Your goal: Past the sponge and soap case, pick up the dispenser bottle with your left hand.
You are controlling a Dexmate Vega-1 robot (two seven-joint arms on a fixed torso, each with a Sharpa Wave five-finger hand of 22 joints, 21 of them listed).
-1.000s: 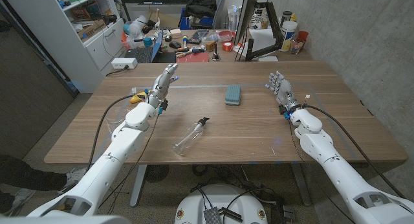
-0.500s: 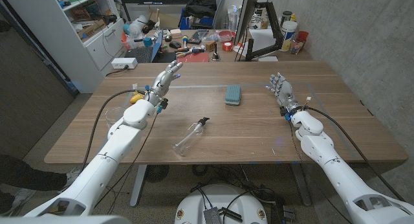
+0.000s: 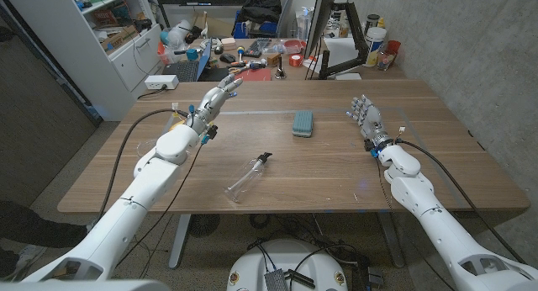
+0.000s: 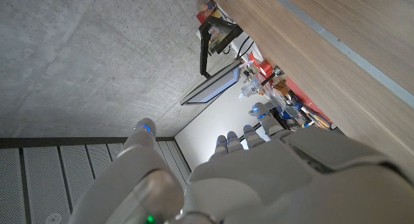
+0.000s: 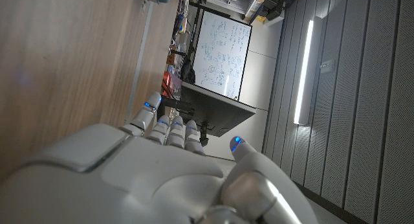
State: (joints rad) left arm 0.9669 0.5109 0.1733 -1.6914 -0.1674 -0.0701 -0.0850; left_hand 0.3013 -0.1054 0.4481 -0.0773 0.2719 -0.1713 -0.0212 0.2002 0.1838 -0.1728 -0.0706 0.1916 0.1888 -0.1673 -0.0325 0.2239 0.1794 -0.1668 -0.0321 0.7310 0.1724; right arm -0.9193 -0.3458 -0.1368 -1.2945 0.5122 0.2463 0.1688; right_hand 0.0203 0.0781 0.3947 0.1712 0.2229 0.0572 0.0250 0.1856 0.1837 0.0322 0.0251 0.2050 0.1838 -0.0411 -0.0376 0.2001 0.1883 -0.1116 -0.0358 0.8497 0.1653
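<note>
Clear dispenser bottle point(image 3: 249, 177) lying flat, left hand point(image 3: 212, 102) empty

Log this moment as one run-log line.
left hand: open, raised, empty | right hand: open, empty | dispenser bottle: lying on table, untouched | sponge: beyond bottle

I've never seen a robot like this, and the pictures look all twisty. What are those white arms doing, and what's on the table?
It is a robot with two white arms, each ending in a hand. The big picture comes from a camera on its head, looking down at the brown wooden table. The two twisty pictures come from cameras on its wrists, so the room looks turned around. On the table lie a clear plastic dispenser bottle with a black pump, on its side, and a blue-green sponge farther back. The left hand is raised with fingers spread, holding nothing. The right hand waits, also holding nothing.
</note>
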